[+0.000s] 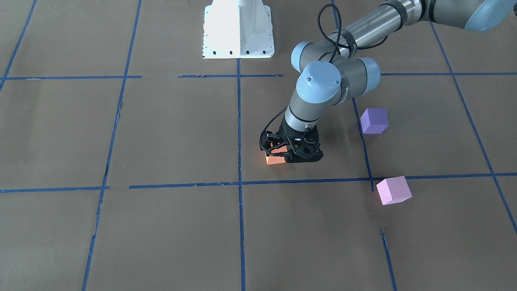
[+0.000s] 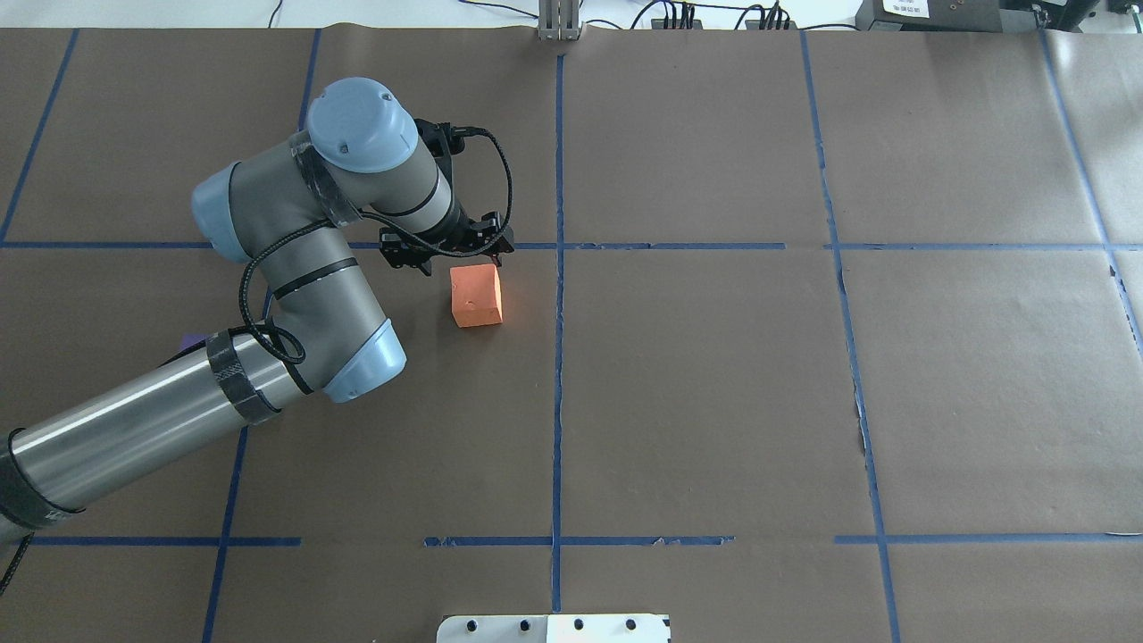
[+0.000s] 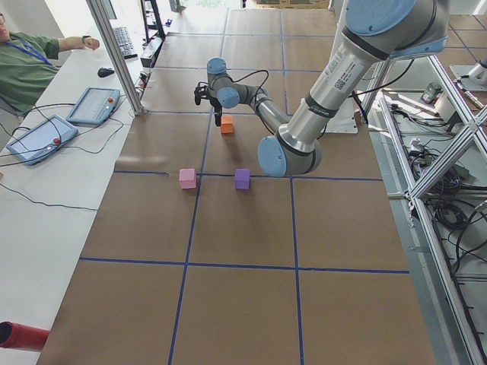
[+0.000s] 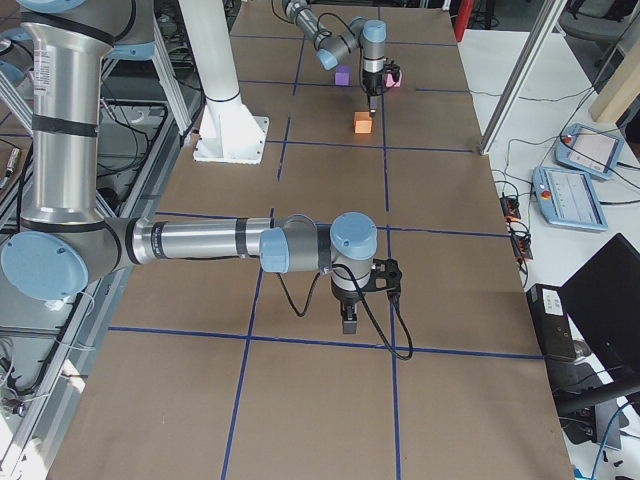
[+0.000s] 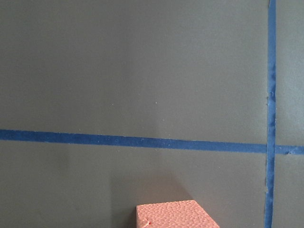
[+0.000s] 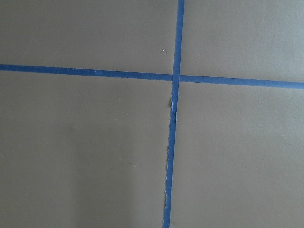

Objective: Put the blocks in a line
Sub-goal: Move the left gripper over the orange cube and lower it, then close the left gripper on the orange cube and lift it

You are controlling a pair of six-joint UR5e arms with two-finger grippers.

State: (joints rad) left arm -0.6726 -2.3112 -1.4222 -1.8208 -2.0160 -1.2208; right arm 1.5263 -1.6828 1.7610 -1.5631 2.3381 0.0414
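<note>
The orange block (image 2: pixel 476 295) rests on the brown table near the centre line; it also shows in the front view (image 1: pixel 275 160) and at the bottom of the left wrist view (image 5: pixel 175 216). My left gripper (image 2: pixel 446 252) hovers just beyond it, jaws spread, holding nothing; the front view (image 1: pixel 291 155) shows it half covering the block. The violet-purple block (image 1: pixel 374 120) and the pale pink block (image 1: pixel 394 190) sit apart on my left side. In the overhead view my left arm hides them. My right gripper (image 4: pixel 348 322) shows only in the right side view, well above bare table; I cannot tell its state.
Blue tape lines (image 1: pixel 239 121) divide the brown paper table into squares. The robot's white base (image 1: pixel 238 30) stands at the near edge. An operator (image 3: pixel 30 57) and control tablets (image 3: pixel 93 105) are on a side bench beyond the table's far edge.
</note>
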